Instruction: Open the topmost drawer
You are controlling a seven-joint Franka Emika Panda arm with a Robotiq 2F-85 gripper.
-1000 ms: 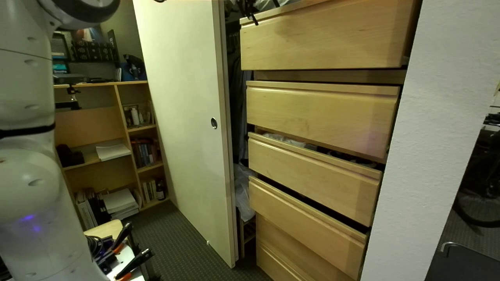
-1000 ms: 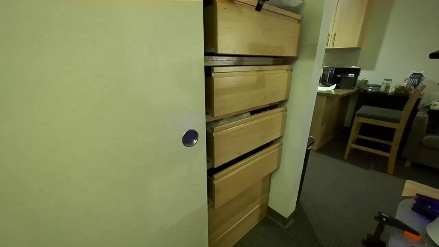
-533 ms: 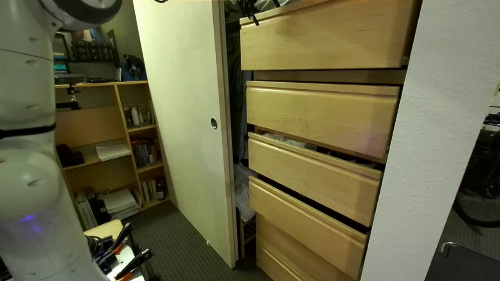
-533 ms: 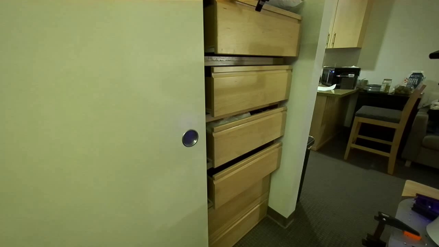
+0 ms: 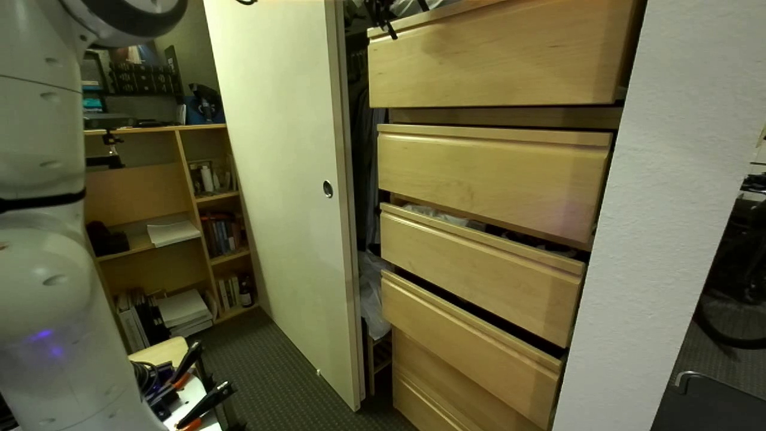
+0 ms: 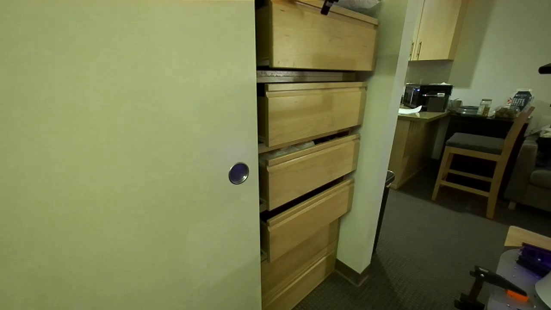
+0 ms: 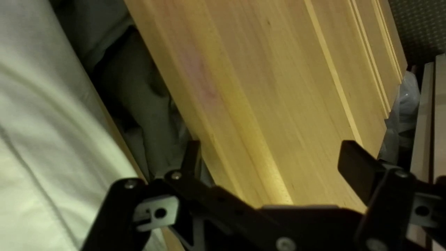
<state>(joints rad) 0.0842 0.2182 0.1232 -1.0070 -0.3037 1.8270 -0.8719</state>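
Observation:
The topmost drawer, with a flat pale blond wood front (image 5: 497, 57), stands partly pulled out in both exterior views; its side wall (image 6: 264, 34) shows. Only the tips of my gripper reach into the exterior views, with a dark finger (image 5: 390, 29) in front of the drawer's upper left edge and a fingertip (image 6: 326, 7) near its top. In the wrist view my gripper (image 7: 272, 148) is open and straddles the drawer front (image 7: 264, 97). Its left finger lies at the inner side of the top edge, over dark cloth (image 7: 139, 87); the right one is on the outer side. Contact is unclear.
Several lower drawers (image 5: 479, 173) also stick out in steps below. A cream sliding door panel (image 5: 275, 149) with a round recessed pull stands beside the drawers, and a white wall (image 5: 664, 179) on the opposite side. White cloth (image 7: 45, 132) bulges by the gripper.

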